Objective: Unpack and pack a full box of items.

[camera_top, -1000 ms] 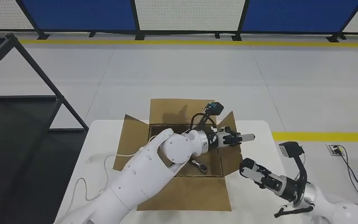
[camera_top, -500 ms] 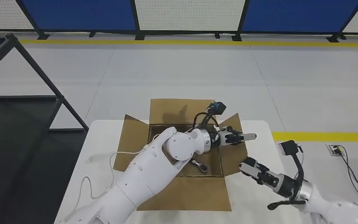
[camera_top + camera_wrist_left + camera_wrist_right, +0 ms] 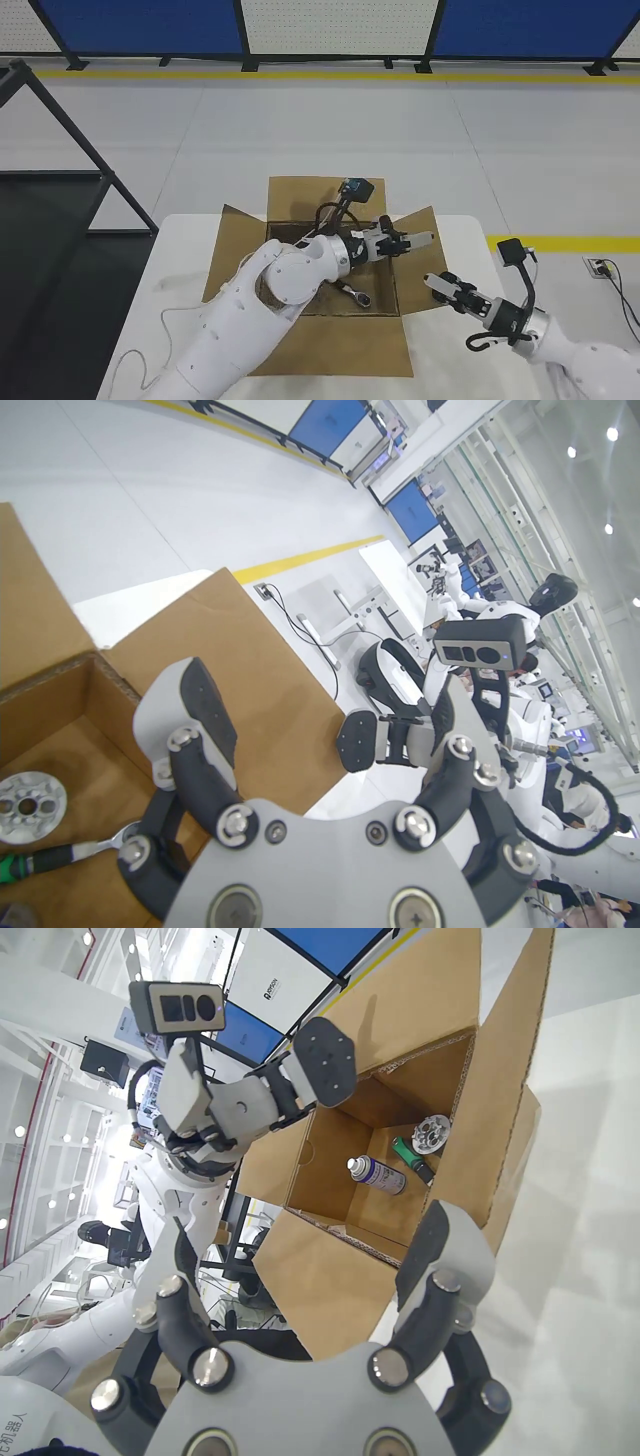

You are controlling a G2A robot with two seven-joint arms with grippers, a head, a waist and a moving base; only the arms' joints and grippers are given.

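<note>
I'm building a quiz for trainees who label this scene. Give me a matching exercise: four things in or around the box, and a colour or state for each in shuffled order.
Things:
1. spray can
2. ratchet wrench
3. metal disc
4. cardboard box

Descriptions:
A. silvery, round, with holes
B. brown, flaps open
C. white top
D. green handle

Pairs: 1-C, 2-D, 3-A, 4-B.
</note>
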